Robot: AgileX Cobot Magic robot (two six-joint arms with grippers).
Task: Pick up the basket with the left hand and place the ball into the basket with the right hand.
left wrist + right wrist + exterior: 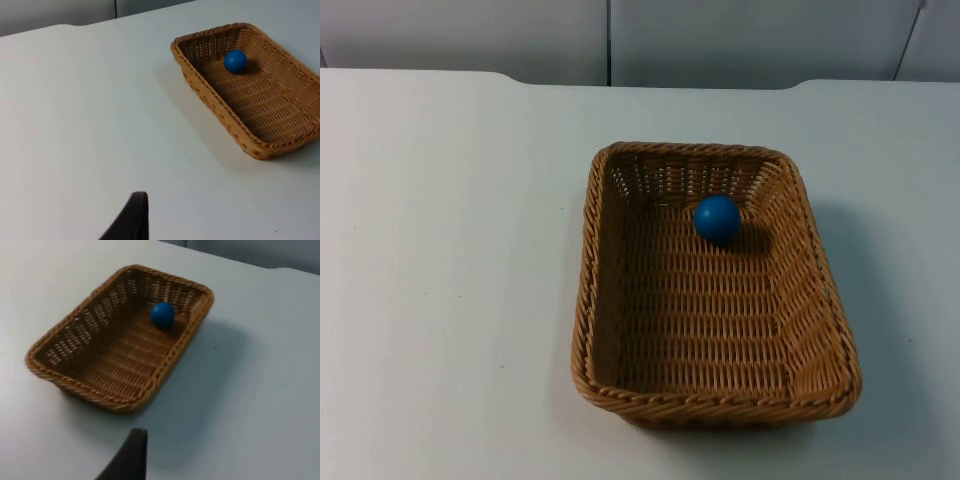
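Note:
A rectangular woven wicker basket [586, 262] rests flat on the white table, right of centre. A blue ball [718, 219] lies inside it on the floor, close to the far short wall. From the left wrist view, the basket [201, 86] with the ball [235, 60] lies well ahead of my left gripper [132, 220], which hangs over bare table apart from it. My right gripper [131, 459] likewise hangs back from the basket [80, 391], with the ball [162, 314] at the far end. Neither gripper touches anything.
The white table [440, 280] spreads wide to the left of the basket and narrower to its right. The grey partition wall [610, 40] stands behind the table's far edge.

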